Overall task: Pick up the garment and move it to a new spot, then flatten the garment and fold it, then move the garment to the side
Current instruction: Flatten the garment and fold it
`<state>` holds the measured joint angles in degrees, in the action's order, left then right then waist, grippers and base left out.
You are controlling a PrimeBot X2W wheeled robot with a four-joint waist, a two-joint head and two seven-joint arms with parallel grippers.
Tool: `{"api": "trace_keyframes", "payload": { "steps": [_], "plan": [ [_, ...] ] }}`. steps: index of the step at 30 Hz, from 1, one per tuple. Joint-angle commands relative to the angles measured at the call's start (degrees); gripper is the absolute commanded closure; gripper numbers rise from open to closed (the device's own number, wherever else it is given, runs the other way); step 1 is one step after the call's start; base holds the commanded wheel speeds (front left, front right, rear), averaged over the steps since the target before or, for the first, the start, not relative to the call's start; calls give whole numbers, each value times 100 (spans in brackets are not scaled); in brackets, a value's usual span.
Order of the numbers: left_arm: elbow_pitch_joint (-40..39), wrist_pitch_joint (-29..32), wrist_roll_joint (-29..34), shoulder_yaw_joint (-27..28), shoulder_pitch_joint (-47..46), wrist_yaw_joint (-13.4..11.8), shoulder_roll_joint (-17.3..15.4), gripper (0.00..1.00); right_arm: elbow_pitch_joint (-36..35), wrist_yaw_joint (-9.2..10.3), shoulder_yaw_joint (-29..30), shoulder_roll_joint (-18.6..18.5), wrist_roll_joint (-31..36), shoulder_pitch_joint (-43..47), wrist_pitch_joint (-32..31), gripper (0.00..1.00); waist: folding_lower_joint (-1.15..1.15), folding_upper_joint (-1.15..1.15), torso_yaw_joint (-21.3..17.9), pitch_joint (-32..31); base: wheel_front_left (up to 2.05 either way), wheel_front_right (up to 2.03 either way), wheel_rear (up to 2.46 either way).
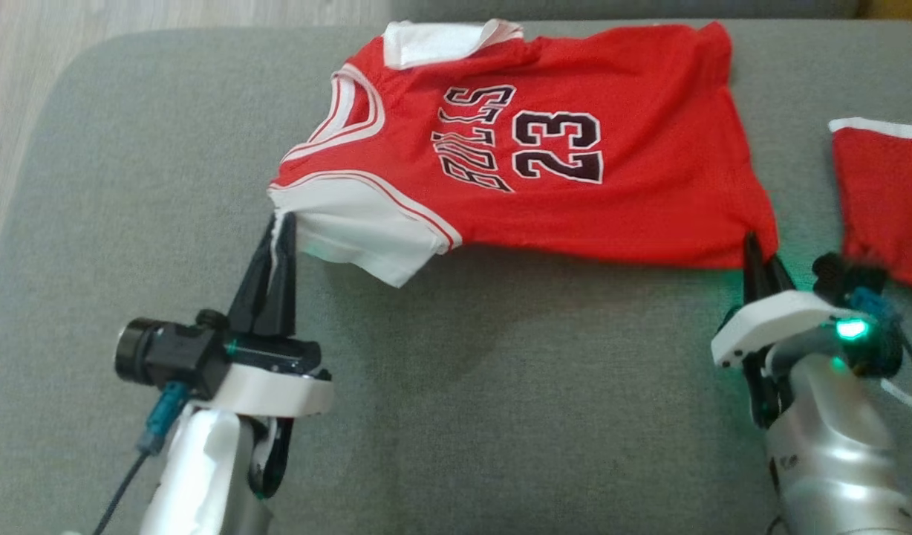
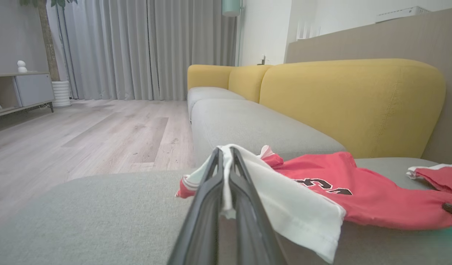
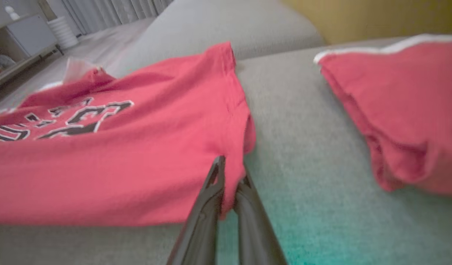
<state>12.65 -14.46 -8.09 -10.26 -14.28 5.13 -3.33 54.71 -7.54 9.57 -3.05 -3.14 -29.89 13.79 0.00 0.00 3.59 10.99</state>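
Left gripper (image 1: 281, 221) is clamped on the white sleeve edge of the red basketball jersey with black "BULLS 23" lettering (image 1: 649, 111); from its wrist camera I see the white cloth pinched between the two dark fingers. Right gripper (image 1: 757, 244) is closed too, on the jersey's near hem corner, with red cloth squeezed between its fingers in the right wrist view.

The jersey lies spread across the grey fabric sofa seat (image 1: 500, 416), neck end towards the left gripper and hem towards the right one. Its near edge is raised at both gripped points.

What I cannot read well: the right gripper's fingertips vanish under the hem in the head view, so I cannot tell how deep the bite goes. The right wrist picture is blurred, and the lettering there is smeared. From the left wrist, the white sleeve covers most of the lettering. The second red cloth with a white band (image 1: 883, 200) is cut off by the right edge of the head view, so I cannot say what garment it is; it lies apart from the jersey.

Count: two grippers, both gripping. Two red textile pieces. One jersey, two white sleeves, the far one folded over by the collar. One yellow sofa backrest (image 2: 351, 103) behind.
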Motion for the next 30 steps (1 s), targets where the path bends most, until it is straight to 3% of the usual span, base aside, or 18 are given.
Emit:
{"api": "trace_keyframes", "payload": {
  "steps": [1,15,25,30],
  "plan": [
    [-239,-53,-43,300,-248,35,-99,100,-375,5,-192,17,-51,-117,109,100,0,0,-89,-134,0,0,0],
    [-726,14,-644,782,-1191,129,-297,100,-3268,5,-859,17,21,75,45,100,0,0,-360,-1029,0,0,0],
    [-2857,941,-1296,1186,-1346,-127,-321,100,-5865,5,-1096,-89,-93,649,-1039,100,0,0,-386,-1064,0,0,0],
    [-3287,1394,-1395,1305,-1548,-173,-533,100,-6715,5,-1083,-63,-58,754,-1509,100,0,0,-357,-729,0,0,0]
  ]
}}
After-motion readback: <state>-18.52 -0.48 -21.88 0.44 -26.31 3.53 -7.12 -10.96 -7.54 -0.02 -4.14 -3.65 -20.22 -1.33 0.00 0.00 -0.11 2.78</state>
